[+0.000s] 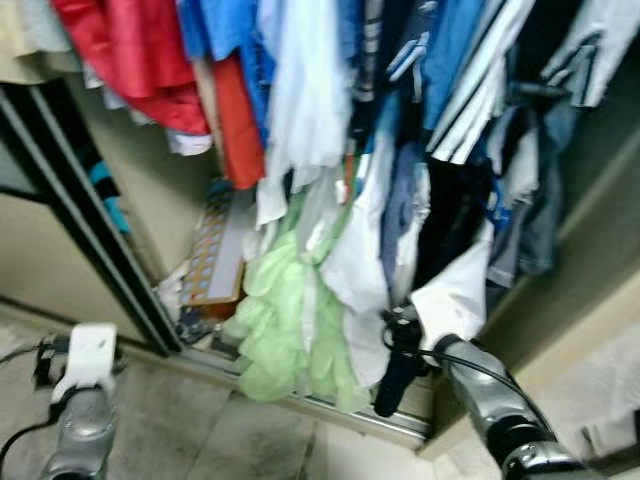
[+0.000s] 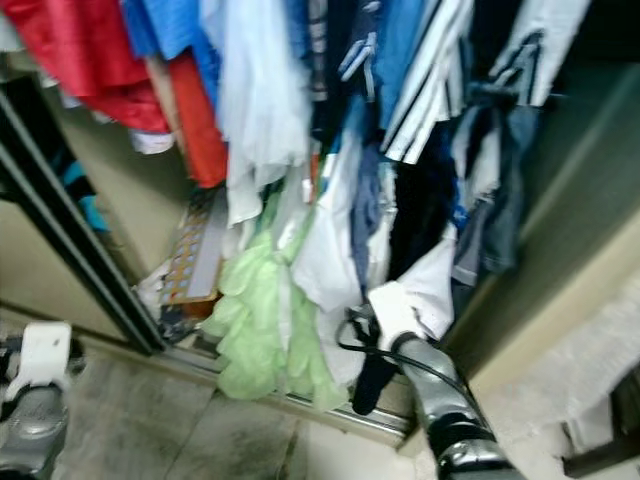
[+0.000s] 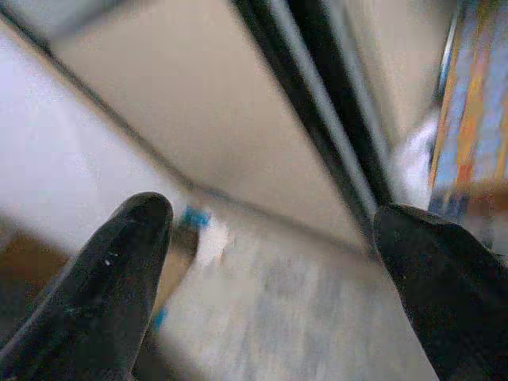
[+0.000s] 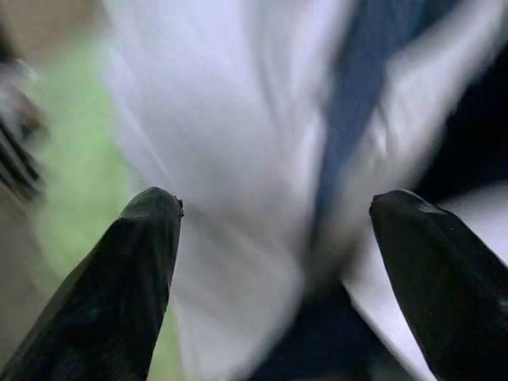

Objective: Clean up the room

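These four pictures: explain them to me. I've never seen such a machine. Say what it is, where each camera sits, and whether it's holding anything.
It is a robot with two silver arms, each ending in two black fingers. The two wide pictures come from its head, looking down into an open wardrobe of hanging clothes. The other two come from cameras on its wrists. The right gripper is open, reaching towards a white garment beside a pale green one. The left gripper is open over the floor by the sliding door track. Neither holds anything.
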Motion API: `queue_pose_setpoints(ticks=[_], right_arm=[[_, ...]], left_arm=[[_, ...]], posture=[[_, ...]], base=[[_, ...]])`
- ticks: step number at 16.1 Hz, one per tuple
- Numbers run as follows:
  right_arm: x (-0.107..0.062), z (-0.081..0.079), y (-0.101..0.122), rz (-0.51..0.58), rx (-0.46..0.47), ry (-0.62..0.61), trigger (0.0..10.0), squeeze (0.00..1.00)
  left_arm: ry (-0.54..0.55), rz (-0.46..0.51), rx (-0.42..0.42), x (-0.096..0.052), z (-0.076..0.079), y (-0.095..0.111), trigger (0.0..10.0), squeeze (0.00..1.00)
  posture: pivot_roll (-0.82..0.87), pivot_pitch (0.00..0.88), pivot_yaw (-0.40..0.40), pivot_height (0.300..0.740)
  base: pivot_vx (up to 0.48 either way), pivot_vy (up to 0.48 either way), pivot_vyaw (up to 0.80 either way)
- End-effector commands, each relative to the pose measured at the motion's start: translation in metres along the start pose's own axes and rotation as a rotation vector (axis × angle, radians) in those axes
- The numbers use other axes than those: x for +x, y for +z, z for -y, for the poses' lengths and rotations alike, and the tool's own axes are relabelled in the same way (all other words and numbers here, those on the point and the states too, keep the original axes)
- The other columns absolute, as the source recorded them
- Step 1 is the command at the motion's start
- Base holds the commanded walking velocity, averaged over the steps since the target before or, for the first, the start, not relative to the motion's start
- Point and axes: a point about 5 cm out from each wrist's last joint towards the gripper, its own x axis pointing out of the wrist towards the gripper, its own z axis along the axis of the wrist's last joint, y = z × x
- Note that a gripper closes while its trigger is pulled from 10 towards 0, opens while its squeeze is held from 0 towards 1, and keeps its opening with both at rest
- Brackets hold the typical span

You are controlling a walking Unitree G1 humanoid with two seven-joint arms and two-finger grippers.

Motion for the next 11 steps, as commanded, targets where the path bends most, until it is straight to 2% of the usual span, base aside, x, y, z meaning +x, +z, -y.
queue_pose_setpoints(ticks=[1, 2, 3, 4, 5, 6, 9, 11], right_arm=[[-0.001, 0.005, 0.013, 0.078, -0.006, -0.005, 10.0, 0.00], [-0.008, 0.004, 0.029, 0.196, -0.047, -0.009, 10.0, 0.00], [-0.015, 0.003, 0.038, 0.255, -0.078, -0.013, 10.0, 0.00], [-0.024, 0.003, 0.044, 0.308, -0.069, -0.042, 10.0, 0.00], [-0.030, 0.004, 0.046, 0.332, -0.072, -0.073, 10.0, 0.00], [-0.031, 0.003, 0.048, 0.345, -0.068, -0.094, 10.0, 0.00], [-0.025, 0.000, 0.057, 0.360, -0.065, -0.111, 10.0, 0.00], [-0.020, -0.002, 0.073, 0.387, -0.068, -0.118, 10.0, 0.00]], left_arm=[[-0.002, 0.065, 0.004, -0.001, 0.001, 0.010, 10.0, 0.00], [-0.009, 0.163, -0.029, -0.005, 0.002, 0.028, 10.0, 0.00], [-0.016, 0.233, -0.054, -0.008, 0.000, 0.042, 10.0, 0.00], [-0.039, 0.301, -0.081, -0.014, -0.002, 0.055, 10.0, 0.00], [-0.040, 0.333, -0.086, -0.018, -0.006, 0.060, 10.0, 0.00], [-0.041, 0.338, -0.093, -0.020, -0.007, 0.061, 10.0, 0.00], [-0.070, 0.347, -0.116, -0.019, -0.001, 0.069, 10.0, 0.00], [-0.086, 0.389, -0.172, -0.019, 0.007, 0.090, 10.0, 0.00]], posture=[[-0.05, 0.000, -0.008, 0.740], [-0.06, 0.000, 0.001, 0.740], [-0.05, 0.000, 0.002, 0.740], [-0.05, 0.000, 0.004, 0.740], [-0.05, 0.000, 0.005, 0.740], [-0.05, 0.000, 0.012, 0.740], [-0.05, 0.000, 0.017, 0.740], [-0.05, 0.000, 0.005, 0.740]], base=[[0.000, 0.000, 0.00], [0.000, 0.000, 0.00], [0.000, 0.000, 0.00], [0.000, 0.000, 0.00], [0.000, 0.000, 0.00], [0.000, 0.000, 0.78], [0.000, 0.000, 0.78], [0.000, 0.000, 0.78]])
